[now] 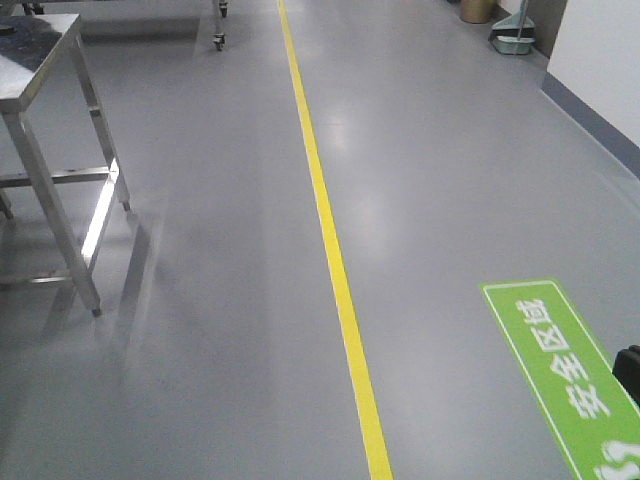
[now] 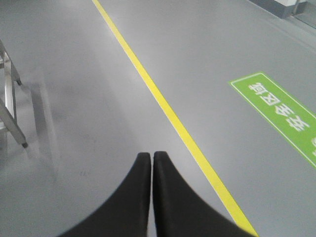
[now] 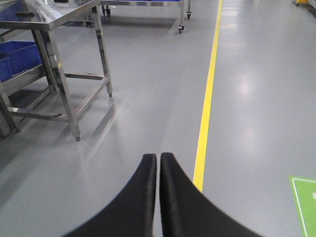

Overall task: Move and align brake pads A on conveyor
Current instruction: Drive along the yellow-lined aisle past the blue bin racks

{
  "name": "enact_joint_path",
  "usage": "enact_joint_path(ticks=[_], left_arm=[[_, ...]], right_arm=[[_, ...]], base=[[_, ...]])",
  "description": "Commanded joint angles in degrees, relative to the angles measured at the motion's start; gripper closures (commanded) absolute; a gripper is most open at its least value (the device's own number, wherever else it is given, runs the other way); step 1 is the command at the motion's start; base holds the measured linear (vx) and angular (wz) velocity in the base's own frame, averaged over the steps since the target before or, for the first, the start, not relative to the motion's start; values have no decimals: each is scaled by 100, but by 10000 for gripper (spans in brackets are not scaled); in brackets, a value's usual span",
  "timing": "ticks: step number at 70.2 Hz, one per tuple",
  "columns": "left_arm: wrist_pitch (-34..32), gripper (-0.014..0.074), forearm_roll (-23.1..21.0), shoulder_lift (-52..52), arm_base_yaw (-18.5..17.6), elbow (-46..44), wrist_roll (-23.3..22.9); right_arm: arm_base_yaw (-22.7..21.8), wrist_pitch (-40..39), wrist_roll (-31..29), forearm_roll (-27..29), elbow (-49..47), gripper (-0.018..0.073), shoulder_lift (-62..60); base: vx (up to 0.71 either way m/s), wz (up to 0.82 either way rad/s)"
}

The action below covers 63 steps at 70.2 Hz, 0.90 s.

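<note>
No brake pads and no conveyor show in any view. My left gripper (image 2: 151,156) is shut and empty, its black fingers pressed together above the smooth grey floor, just left of a yellow line (image 2: 163,101). My right gripper (image 3: 158,158) is also shut and empty above the floor, left of the same yellow line (image 3: 207,94). Only my right gripper shows in the front view, as a small dark shape at its right edge.
A steel table (image 1: 40,60) stands at the left, also in the right wrist view (image 3: 59,15) with blue bins (image 3: 17,57) beneath. A green floor sign (image 1: 560,375) lies at the right. A wheeled frame (image 3: 180,15) stands far back. A wall (image 1: 600,60) runs along the right.
</note>
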Motion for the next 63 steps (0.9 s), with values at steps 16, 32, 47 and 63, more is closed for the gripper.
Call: enact_joint_path(ticks=[16, 32, 47, 63], left_arm=[[-380, 603, 8, 38, -31, -154, -40], [-380, 603, 8, 38, -31, -154, -40], [-380, 603, 8, 38, -31, -154, -40], [-380, 603, 8, 38, -31, -154, -40]], right_arm=[[-17, -404, -50, -2, -134, 559, 46], [-17, -404, -50, -2, -134, 559, 46], [-17, -404, -50, -2, -134, 559, 46], [-17, -404, -50, -2, -134, 559, 46]], base=[[64, 7], [63, 6], [63, 6], [62, 5]])
